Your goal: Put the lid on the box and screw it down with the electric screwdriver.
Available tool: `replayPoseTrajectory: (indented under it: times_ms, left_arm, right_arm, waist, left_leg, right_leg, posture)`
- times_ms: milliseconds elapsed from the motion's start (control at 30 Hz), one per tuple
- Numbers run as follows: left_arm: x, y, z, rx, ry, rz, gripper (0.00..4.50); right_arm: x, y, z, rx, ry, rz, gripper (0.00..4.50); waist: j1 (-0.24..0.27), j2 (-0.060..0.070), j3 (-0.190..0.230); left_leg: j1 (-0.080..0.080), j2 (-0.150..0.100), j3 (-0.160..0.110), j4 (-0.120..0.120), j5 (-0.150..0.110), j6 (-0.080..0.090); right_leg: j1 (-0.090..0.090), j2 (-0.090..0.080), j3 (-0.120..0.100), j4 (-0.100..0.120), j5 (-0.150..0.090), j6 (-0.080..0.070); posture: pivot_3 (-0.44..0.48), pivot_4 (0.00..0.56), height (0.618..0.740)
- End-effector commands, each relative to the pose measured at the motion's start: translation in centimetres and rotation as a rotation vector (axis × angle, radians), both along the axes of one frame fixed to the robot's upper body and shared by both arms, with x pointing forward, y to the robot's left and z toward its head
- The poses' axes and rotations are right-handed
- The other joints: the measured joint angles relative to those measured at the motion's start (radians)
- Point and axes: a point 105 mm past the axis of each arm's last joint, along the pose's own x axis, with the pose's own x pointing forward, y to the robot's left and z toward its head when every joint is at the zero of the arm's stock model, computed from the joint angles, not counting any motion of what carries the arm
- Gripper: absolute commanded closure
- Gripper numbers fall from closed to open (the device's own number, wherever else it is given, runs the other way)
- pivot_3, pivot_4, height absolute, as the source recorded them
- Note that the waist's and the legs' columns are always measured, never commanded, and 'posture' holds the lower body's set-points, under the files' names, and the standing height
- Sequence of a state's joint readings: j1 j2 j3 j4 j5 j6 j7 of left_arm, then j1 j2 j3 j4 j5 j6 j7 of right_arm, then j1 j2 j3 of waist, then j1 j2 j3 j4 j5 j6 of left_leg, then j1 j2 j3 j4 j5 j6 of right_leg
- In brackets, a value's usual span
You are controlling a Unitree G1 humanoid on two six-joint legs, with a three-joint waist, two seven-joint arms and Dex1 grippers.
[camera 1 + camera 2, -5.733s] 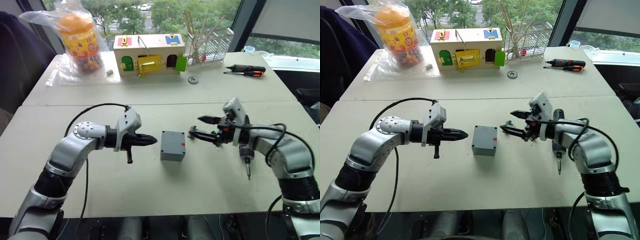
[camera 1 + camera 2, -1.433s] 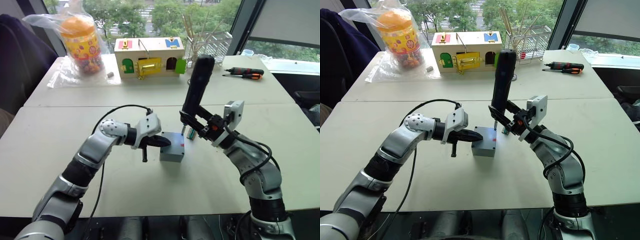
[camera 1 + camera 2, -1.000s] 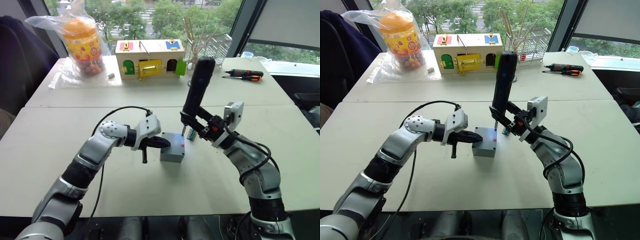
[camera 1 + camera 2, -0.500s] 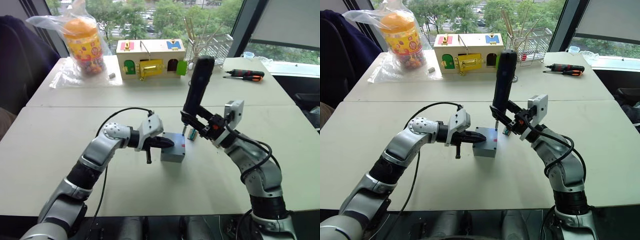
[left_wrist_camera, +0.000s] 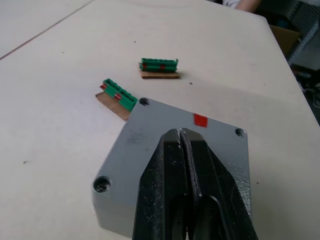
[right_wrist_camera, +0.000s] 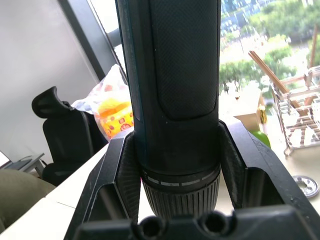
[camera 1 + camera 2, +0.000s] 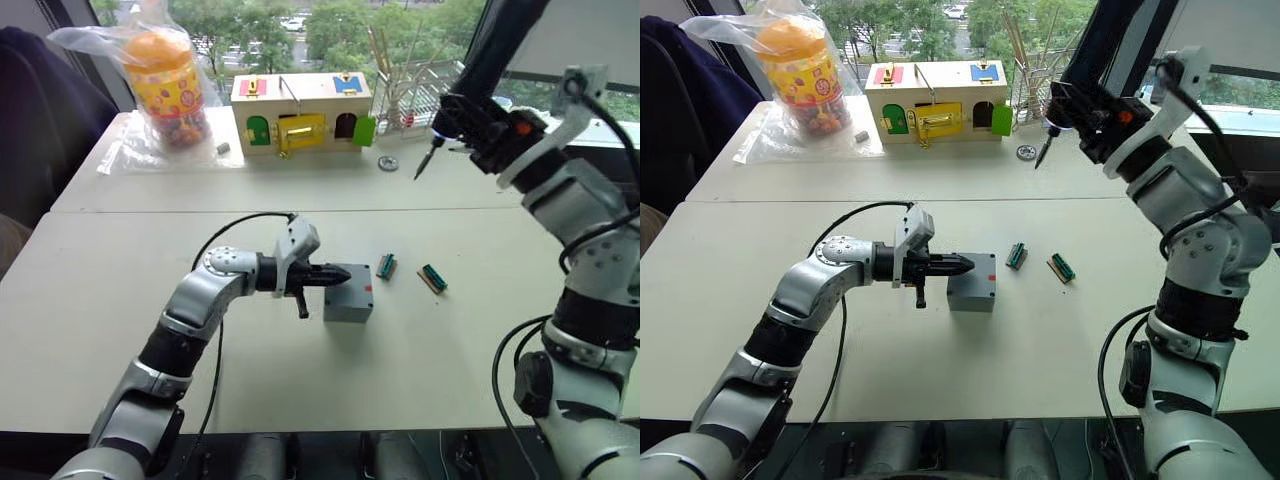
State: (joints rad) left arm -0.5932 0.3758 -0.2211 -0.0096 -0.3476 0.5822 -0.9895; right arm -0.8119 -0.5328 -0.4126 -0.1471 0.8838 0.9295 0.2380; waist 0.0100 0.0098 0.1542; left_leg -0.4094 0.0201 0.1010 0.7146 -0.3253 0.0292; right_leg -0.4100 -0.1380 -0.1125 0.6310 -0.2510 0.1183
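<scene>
Jaws: left gripper (image 7: 340, 273) clenched, moving just above lid (image 5: 165, 145) on box (image 7: 349, 304) mid-table; right gripper (image 7: 470, 128) clamps electric screwdriver (image 7: 488, 58) raised high, clear of box.

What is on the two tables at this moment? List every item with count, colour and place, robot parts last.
box: 1, grey with a red mark, near table centre, lid on top.
green connector pieces: 2, green on brown, just right of the box.
wooden box: 1, pale wood with coloured doors, far table.
snack jar in plastic bag: 1, orange and yellow, far table left.
wire rack: 1, metal, far table, right of the wooden box.
metal washer: 1, silver, far table.
left gripper: black, shut, just above the lid.
right gripper: black, holding the electric screwdriver raised over the far table.
</scene>
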Motion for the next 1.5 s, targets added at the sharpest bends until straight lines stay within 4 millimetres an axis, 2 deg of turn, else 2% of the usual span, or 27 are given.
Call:
replayPoseTrajectory:
  times_ms: [33,100,200,333,467,567,800,1267,1333,1433,1467,1500]
  left_arm:
    - [0.0,0.0,3.4,-0.098,-0.054,-0.009,4.5]
    - [-0.8,0.1,4.6,-0.107,-0.058,-0.068,4.5]
    - [-1.9,0.2,5.4,-0.039,-0.098,-0.136,4.5]
    - [-3.4,0.2,4.9,0.078,-0.152,-0.219,4.5]
    - [-4.7,0.7,4.0,0.146,-0.158,-0.281,4.5]
    - [-5.0,0.7,3.5,0.151,-0.169,-0.283,4.5]
    - [-5.7,0.1,2.8,0.118,-0.136,-0.265,4.5]
    - [-5.1,0.8,2.4,0.111,-0.124,-0.217,4.5]
    - [-5.1,0.9,2.3,0.109,-0.119,-0.213,4.5]
    - [-4.5,1.0,2.7,0.045,-0.083,-0.167,4.5]
    - [-4.3,1.1,2.8,0.026,-0.074,-0.152,4.5]
    - [-4.2,1.3,2.9,0.018,-0.073,-0.138,4.5]
  right_arm:
    - [-1.1,-1.9,2.0,0.018,0.04,-0.006,2.77]
    - [-1.0,-3.7,-0.2,-0.098,0.177,-0.069,2.77]
    - [-2.0,-6.3,-5.0,-0.28,0.441,-0.105,2.77]
    - [-3.2,-9.6,-9.5,-0.242,0.762,-0.131,2.77]
    - [-5.1,-11.0,-12.5,-0.189,0.981,-0.094,2.77]
    - [-5.8,-11.4,-13.9,-0.209,1.063,-0.085,2.77]
    - [-5.3,-11.8,-16.5,-0.21,1.165,-0.105,2.77]
    - [-3.6,-11.3,-17.8,-0.191,1.185,-0.102,2.77]
    - [-3.7,-11.3,-17.9,-0.195,1.185,-0.101,1.73]
    - [-3.1,-11.5,-17.4,-0.161,1.146,-0.119,0.43]
    - [-2.9,-11.7,-16.9,-0.167,1.12,-0.136,0.07]
    - [-2.7,-11.9,-16.5,-0.17,1.098,-0.15,0.02]
  waist:
    - [0.003,0.0,0.001]
    - [0.005,-0.001,0.002]
    - [0.006,-0.001,0.002]
    - [-0.008,0.0,0.003]
    - [-0.008,0.005,0.006]
    - [-0.006,0.006,0.007]
    - [0.003,0.006,0.008]
    - [0.0,0.006,0.008]
    - [0.0,0.006,0.008]
    - [0.0,0.006,0.008]
    - [0.0,0.006,0.008]
    - [0.001,0.006,0.008]
  left_leg:
    - [0.0,0.0,0.0,0.0,0.0,0.0]
    - [-0.001,0.0,0.0,0.0,0.0,0.0]
    - [-0.002,-0.002,0.0,0.0,-0.001,0.002]
    - [-0.001,-0.003,0.003,0.001,-0.002,0.003]
    - [-0.001,-0.002,0.003,0.0,-0.002,0.003]
    - [-0.001,-0.002,0.003,0.0,-0.002,0.003]
    - [-0.001,-0.002,0.003,0.002,-0.002,0.003]
    - [-0.001,-0.002,0.003,0.002,-0.002,0.003]
    - [-0.001,-0.002,0.003,0.002,-0.001,0.003]
    - [0.0,-0.002,0.003,0.002,-0.001,0.003]
    - [0.0,-0.002,0.003,0.003,-0.001,0.003]
    - [0.0,-0.002,0.003,0.003,-0.001,0.003]
  right_leg:
    - [0.0,0.0,0.0,0.0,0.0,0.0]
    - [0.0,0.0,0.0,0.0,0.0,0.0]
    - [0.0,-0.002,0.0,-0.001,0.0,0.0]
    - [0.0,-0.003,0.002,-0.002,0.0,0.0]
    - [-0.002,-0.002,0.002,-0.002,0.0,0.0]
    - [-0.003,-0.002,0.002,-0.002,0.0,0.0]
    - [-0.002,-0.003,0.003,-0.002,0.0,0.0]
    - [-0.002,-0.002,0.003,-0.002,0.0,0.001]
    - [-0.002,-0.002,0.003,-0.002,0.0,0.001]
    - [-0.001,-0.002,0.002,-0.002,0.0,0.001]
    - [-0.001,-0.002,0.003,-0.002,0.0,0.001]
    - [-0.001,-0.002,0.002,-0.002,0.0,0.001]
  posture:
    - [0.0,0.15,0.711]
    - [0.0,0.15,0.711]
    - [0.0,0.15,0.711]
    - [0.0,0.15,0.711]
    - [0.0,0.15,0.711]
    - [0.0,0.15,0.711]
    - [0.0,0.15,0.711]
    - [0.0,0.15,0.711]
    - [0.0,0.15,0.711]
    - [0.0,0.15,0.711]
    - [0.0,0.15,0.711]
    - [0.0,0.15,0.711]
